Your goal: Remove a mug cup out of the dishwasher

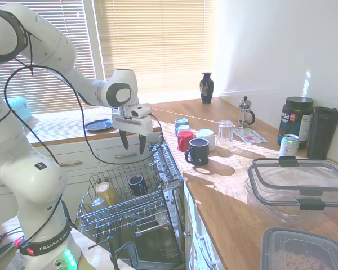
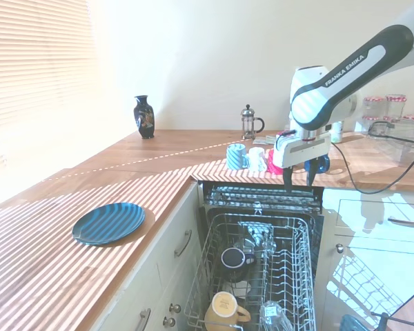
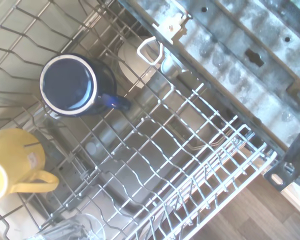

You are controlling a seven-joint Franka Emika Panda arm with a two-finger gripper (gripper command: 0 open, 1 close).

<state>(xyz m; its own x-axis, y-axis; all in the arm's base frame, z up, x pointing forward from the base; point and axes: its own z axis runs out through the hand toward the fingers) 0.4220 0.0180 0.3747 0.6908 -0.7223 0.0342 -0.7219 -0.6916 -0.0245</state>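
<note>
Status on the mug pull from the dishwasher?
Done: the dishwasher rack is pulled out. In hand: the gripper hangs open and empty above the rack's far end, nothing grasped. Left: everything. The yellow mug cup sits in the rack near the black mug, so reach, grasp and lift-out are all pending.

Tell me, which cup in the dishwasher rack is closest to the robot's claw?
The small dark mug. It sits farther in, nearer the gripper, than the yellow mug at the rack's outer end.
</note>
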